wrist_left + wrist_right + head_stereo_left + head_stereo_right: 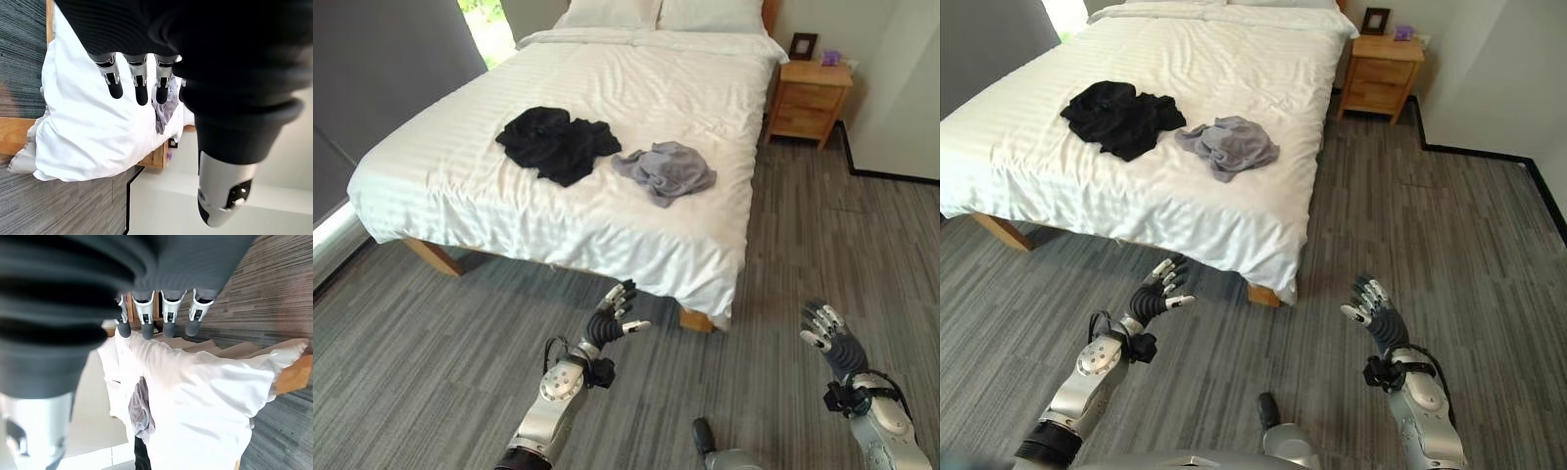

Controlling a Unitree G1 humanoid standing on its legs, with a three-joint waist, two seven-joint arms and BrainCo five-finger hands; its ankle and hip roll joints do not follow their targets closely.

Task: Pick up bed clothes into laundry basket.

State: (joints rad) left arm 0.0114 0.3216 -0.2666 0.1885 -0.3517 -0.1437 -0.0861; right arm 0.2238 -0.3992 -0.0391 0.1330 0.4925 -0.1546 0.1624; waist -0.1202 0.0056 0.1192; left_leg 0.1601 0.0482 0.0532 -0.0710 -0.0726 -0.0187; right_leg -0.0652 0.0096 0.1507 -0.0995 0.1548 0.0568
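Grey floor lies between you and the bed [607, 225]. Your left hand [615, 315] and right hand [825, 333] hover short of its foot, fingers spread, holding nothing. Further on the bed lie the grey garment [664, 169] and black garment [553, 142]; reaching from here risks grabbing duvet instead.

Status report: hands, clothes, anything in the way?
Left hand and right hand open, empty, over floor. Black clothes and grey clothes on bed. Path clear.
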